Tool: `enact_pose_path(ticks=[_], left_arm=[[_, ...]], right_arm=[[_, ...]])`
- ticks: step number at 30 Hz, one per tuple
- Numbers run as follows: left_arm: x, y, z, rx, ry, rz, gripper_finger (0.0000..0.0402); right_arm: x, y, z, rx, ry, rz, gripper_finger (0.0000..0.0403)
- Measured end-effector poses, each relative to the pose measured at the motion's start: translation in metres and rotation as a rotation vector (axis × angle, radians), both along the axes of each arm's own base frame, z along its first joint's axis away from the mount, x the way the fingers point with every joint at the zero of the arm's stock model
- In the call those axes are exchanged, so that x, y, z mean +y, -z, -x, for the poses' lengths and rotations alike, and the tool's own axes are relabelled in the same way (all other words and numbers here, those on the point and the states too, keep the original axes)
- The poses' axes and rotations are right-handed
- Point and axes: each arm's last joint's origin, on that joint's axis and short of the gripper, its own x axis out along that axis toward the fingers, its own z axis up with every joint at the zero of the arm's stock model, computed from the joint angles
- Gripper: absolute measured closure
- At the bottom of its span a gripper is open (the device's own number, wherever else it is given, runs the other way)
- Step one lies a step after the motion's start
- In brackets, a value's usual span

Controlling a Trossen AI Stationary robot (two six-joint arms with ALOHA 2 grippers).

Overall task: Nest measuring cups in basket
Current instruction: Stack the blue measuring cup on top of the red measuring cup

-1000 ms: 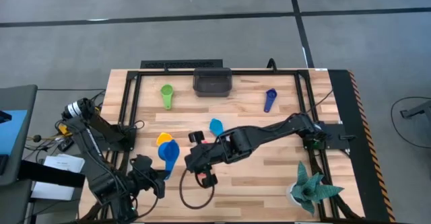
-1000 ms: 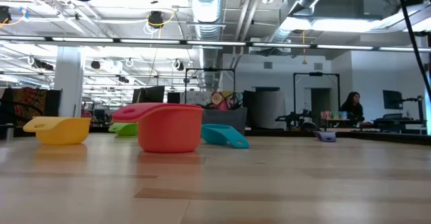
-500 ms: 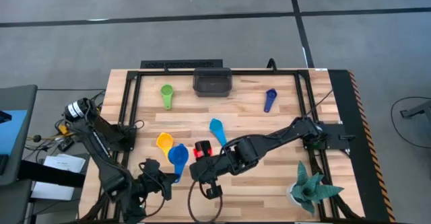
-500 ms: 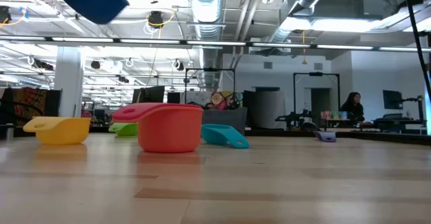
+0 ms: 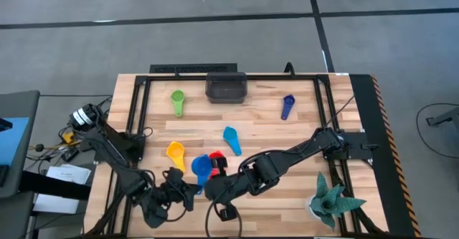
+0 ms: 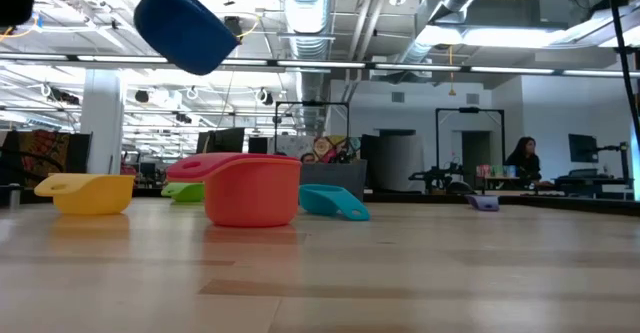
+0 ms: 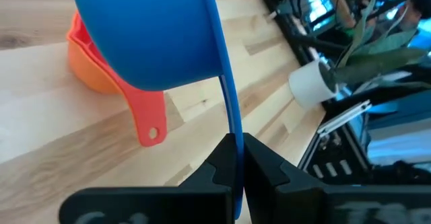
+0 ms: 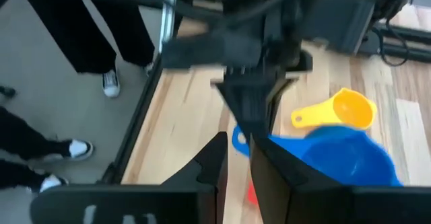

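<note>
Gripping royal blue cup [image 7: 155, 35] by thin handle edge, left gripper [image 7: 236, 158] risks slip/twist over red cup [image 5: 217, 161]; right gripper [image 8: 236, 158] nearly together, empty.

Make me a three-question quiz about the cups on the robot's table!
1. Where is the green cup?
A) on the table beside the basket
B) inside the basket
C) in a gripper

2. What colour is the cup in the left gripper?
A) yellow
B) red
C) royal blue

3. How is that held cup?
A) lying on the table
B) lifted in the air
C) inside the basket

Answers:
1 A: in the high view it lies on the wood next to the basket.
2 C: the left wrist view shows the royal blue cup pinched by its handle.
3 B: the low view shows it well above the tabletop.
</note>
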Motion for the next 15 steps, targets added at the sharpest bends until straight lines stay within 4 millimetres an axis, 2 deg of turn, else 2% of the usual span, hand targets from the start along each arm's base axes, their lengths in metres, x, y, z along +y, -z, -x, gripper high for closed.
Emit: enact_pose_path(ticks=[6,10,15], left_arm=[[0.002,0.002,-0.003,0.057,0.070,-0.027,0.0401],[0.003,0.003,-0.005,0.089,0.115,-0.045,0.0401],[0.005,0.003,-0.007,0.102,0.133,-0.065,0.0401]], right_arm=[[-0.008,-0.007,-0.005,-0.055,0.029,-0.032,0.0317],[-0.022,-0.019,-0.006,-0.092,0.059,-0.055,0.0317],[-0.036,-0.023,-0.009,-0.099,0.079,-0.056,0.0317]])
